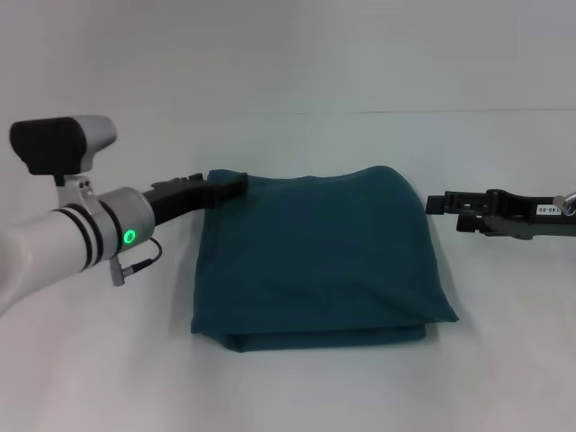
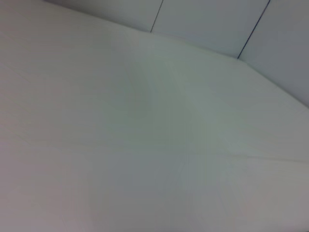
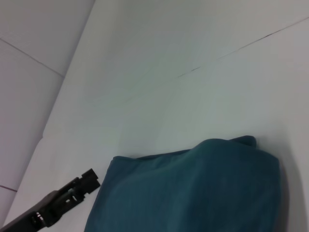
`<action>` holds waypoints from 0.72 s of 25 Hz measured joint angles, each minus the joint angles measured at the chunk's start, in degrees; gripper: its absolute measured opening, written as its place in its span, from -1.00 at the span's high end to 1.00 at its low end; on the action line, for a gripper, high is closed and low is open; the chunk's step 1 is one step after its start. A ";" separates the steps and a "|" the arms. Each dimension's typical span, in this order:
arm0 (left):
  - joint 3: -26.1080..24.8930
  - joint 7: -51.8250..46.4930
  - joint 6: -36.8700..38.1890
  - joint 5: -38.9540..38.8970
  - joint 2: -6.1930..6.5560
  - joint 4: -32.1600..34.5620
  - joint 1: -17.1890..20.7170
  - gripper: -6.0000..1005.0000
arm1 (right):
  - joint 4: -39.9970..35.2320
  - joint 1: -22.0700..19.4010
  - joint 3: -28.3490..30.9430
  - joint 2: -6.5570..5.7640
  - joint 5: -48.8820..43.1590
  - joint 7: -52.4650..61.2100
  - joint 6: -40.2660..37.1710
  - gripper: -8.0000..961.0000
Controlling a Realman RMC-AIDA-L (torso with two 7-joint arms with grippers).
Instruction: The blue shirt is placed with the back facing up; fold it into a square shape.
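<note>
The blue shirt (image 1: 315,256) lies folded into a rough square in the middle of the white table, plain side up, with layered edges along its near side. My left gripper (image 1: 232,186) is at the shirt's far left corner, its tip at the fabric's edge. My right gripper (image 1: 435,205) hovers just right of the shirt's far right corner, a small gap away from the cloth. The right wrist view shows the shirt (image 3: 193,193) and, farther off, the left gripper (image 3: 89,180) beside its corner. The left wrist view shows only bare table.
The white table (image 1: 297,387) spreads out on all sides of the shirt. A pale wall (image 1: 288,54) rises behind it. My left arm's white forearm (image 1: 54,247), with its green light, reaches in over the table's left part.
</note>
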 joint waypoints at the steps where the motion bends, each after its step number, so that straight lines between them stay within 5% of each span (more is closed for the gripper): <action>1: 0.22 0.02 -0.51 0.04 0.00 -0.42 -0.24 -0.69 | 0.00 -0.04 0.03 0.00 0.00 0.00 0.02 -0.91; 18: 2.94 -0.05 -0.97 -0.07 -0.22 -1.59 -1.73 -0.56 | 0.00 -0.29 0.04 0.15 -0.01 -0.03 0.22 -0.91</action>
